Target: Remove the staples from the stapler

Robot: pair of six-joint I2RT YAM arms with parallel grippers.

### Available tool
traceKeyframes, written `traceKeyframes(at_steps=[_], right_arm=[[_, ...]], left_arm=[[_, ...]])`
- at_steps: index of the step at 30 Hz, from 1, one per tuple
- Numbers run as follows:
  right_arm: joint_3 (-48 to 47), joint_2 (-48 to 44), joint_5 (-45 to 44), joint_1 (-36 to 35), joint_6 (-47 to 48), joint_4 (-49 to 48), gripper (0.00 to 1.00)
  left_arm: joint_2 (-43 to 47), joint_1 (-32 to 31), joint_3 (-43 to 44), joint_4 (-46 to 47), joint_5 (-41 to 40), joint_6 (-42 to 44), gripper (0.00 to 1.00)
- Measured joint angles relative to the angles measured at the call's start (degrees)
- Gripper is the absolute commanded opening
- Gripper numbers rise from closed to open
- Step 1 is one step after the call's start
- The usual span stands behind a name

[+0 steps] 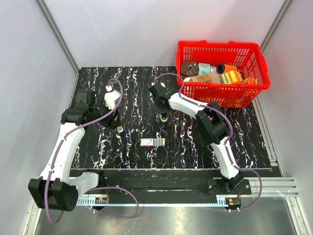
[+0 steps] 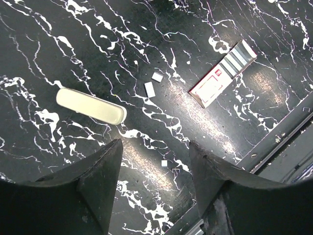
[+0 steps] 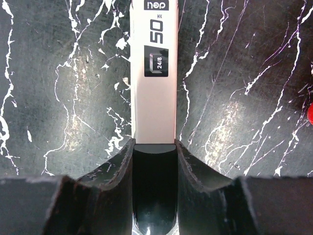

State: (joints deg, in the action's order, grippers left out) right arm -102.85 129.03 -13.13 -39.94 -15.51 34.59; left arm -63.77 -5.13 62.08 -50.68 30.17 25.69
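Right wrist view shows the right tool [image 3: 154, 147] pinching the white stapler [image 3: 154, 107], which extends ahead of it over the tabletop [image 3: 244, 73]. The left tool [image 2: 155, 147] hangs spread and empty, small staple pieces [image 2: 150, 89] just ahead.

High overview, two close downward wrist-views

- Left arm [image 1: 62, 147]: rises along the left side, bent at the elbow, wrist turned inward.
- Left gripper [image 2: 155, 152]: aimed downward, fingers spread, nothing between them.
- Right arm [image 1: 224, 154]: folds at the elbow, forearm stretched leftward.
- Right gripper [image 3: 154, 147]: jaws clamped on the stapler [image 3: 154, 98], one finger on each side.
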Motion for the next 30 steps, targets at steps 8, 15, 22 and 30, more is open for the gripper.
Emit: traceKeyframes(at_steps=[8,15,22,30], right_arm=[[1.77,-1.40,-1.66,0.00,0.28,-0.52,0.82],[11.85,-14.75,-4.52,-0.17,-1.20,-3.23,0.77],[25.24,-31.23,-7.63,-5.35,-7.08,-11.80,0.76],[27.15,-23.21,-6.29,-15.10,-8.81,-19.98,0.76]], left_arm=[[3.19,0.00,-0.63,-0.28,-2.40,0.00,0.62],[4.11,0.00,-0.81,-0.46,-5.68,0.04,0.62],[5.75,0.00,-0.81,-0.66,-9.46,0.24,0.62],[6.75,0.02,-0.83,-2.36,-13.66,-0.31,0.62]])
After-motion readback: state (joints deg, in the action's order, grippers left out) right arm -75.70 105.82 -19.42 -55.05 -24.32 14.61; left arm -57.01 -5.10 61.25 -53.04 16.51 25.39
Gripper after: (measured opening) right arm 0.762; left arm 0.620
